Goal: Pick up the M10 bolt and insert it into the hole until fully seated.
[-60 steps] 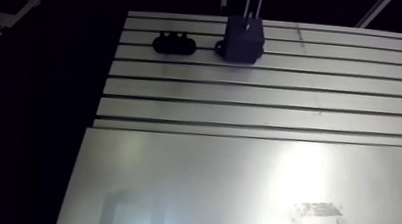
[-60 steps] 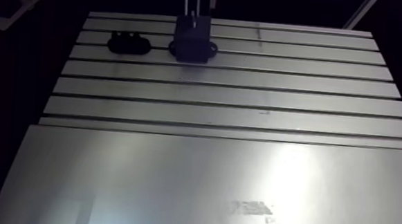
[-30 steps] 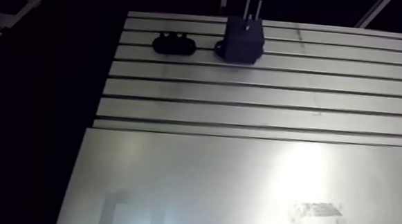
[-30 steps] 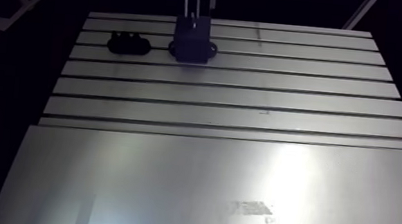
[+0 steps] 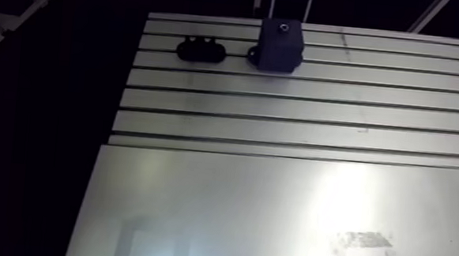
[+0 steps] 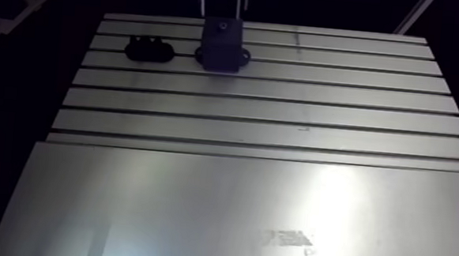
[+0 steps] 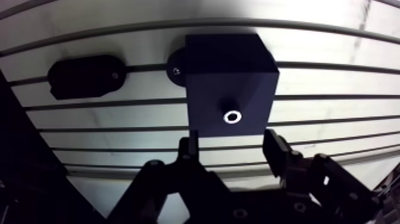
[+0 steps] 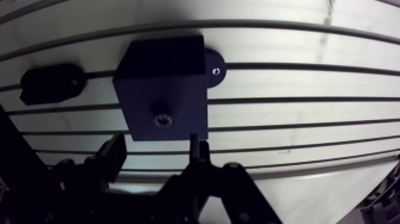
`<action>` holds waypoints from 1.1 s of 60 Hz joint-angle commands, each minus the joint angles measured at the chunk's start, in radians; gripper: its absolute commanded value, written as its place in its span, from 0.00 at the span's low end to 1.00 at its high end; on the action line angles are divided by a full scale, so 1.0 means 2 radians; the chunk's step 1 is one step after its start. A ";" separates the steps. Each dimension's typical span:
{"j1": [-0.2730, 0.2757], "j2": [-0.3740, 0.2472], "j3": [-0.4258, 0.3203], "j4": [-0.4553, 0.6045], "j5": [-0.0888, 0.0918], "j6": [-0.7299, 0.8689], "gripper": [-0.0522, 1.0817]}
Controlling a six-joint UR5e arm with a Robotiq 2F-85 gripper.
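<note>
Upper centre, arm view: block (image 5: pixel 279 45) on table (image 5: pixel 282 110). Bolt (image 7: pixel 232 116) head shows in block top, apparently seated. Gripper (image 7: pixel 232 143) fingers spread, empty. Advise a straight lift clear without side drag, then confirm head flush.

No text, number, brand or sign can be read anywhere. The black block (image 7: pixel 229 77) and the flat black piece (image 7: pixel 86 76) beside it on the tabletop (image 5: pixel 282 110) show plain faces. A pale scuffed patch (image 5: pixel 363 240) on the near sheet is too smeared to read.
</note>
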 commanded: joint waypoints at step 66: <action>0.001 -0.190 0.072 -0.052 0.007 0.001 0.05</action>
